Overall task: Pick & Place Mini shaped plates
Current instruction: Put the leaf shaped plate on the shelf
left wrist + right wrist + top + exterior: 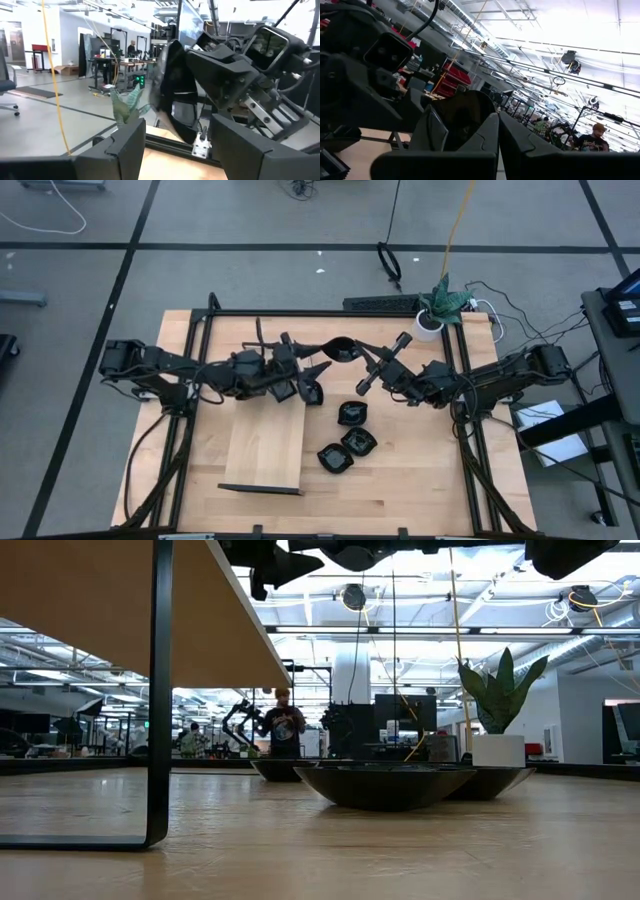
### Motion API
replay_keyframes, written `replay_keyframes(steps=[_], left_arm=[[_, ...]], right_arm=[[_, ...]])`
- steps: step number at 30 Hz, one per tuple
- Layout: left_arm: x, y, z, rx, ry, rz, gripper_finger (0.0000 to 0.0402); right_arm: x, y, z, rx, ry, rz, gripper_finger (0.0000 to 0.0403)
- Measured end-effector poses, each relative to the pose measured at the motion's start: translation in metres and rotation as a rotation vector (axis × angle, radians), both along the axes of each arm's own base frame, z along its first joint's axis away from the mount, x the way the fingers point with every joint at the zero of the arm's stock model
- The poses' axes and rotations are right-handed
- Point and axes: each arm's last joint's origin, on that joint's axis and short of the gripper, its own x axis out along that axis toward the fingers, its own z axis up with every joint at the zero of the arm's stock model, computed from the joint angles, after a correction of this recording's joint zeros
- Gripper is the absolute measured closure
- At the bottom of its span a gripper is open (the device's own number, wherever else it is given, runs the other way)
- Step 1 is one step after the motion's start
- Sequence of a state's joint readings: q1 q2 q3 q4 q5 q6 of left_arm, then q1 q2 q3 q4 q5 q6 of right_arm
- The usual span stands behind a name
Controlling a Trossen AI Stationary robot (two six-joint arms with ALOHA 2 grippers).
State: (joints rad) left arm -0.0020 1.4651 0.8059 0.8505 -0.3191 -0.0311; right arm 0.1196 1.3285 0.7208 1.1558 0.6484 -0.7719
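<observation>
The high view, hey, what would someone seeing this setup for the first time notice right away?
Most striking is the black mini plate held up in the air over the middle of the table, between the left gripper and the right gripper; the right gripper is shut on it, the left open close by. Next, four more black plates clustered on the wood below, just right of the pale wooden board.

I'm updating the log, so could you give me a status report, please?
Right gripper shut on a plate, mid-air. Left gripper open, facing it. Four plates on table beside board. Nothing between grippers but the plate.
</observation>
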Motion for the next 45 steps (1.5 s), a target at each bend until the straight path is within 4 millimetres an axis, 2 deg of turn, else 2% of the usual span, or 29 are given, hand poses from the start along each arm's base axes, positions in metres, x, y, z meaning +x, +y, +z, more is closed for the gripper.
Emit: replay_keyframes(steps=[4,7,11,18,20,29,32,36,40,45], left_arm=[[-0.001,0.006,0.001,-0.022,-0.02,0.02,0.0179],[-0.001,0.011,0.002,-0.061,-0.044,0.028,0.02],[-0.001,0.016,0.002,-0.081,-0.052,0.038,0.0254],[-0.001,0.017,0.002,-0.09,-0.056,0.03,0.0372],[-0.002,0.018,0.003,-0.082,-0.06,0.039,0.0393],[-0.002,0.018,0.005,-0.038,-0.071,0.043,0.0398],[-0.008,0.017,0.013,-0.014,-0.076,0.033,0.0398],[-0.02,0.013,0.025,0.013,-0.034,0.012,0.0399],[-0.038,0.007,0.04,0.035,-0.005,-0.004,0.04],[-0.066,-0.005,0.059,0.001,0.196,-0.011,0.04]], right_arm=[[0.0,0.001,0.001,-0.009,-0.009,0.025,0.0403],[0.0,0.001,0.001,-0.008,-0.013,0.026,0.0403],[0.0,0.001,0.001,-0.008,-0.011,0.024,0.0403],[0.001,0.001,0.0,-0.009,0.002,0.027,0.0403],[0.001,0.001,-0.001,-0.013,0.013,0.052,0.0402],[0.003,0.002,-0.004,-0.013,0.037,0.082,0.0401],[0.003,0.004,-0.004,-0.006,0.049,0.068,0.0392],[0.002,0.012,-0.008,0.026,0.087,0.01,0.0355],[0.0,0.02,-0.011,0.076,0.1,-0.034,0.0298],[-0.003,0.023,-0.017,0.15,0.154,-0.198,0.024]])
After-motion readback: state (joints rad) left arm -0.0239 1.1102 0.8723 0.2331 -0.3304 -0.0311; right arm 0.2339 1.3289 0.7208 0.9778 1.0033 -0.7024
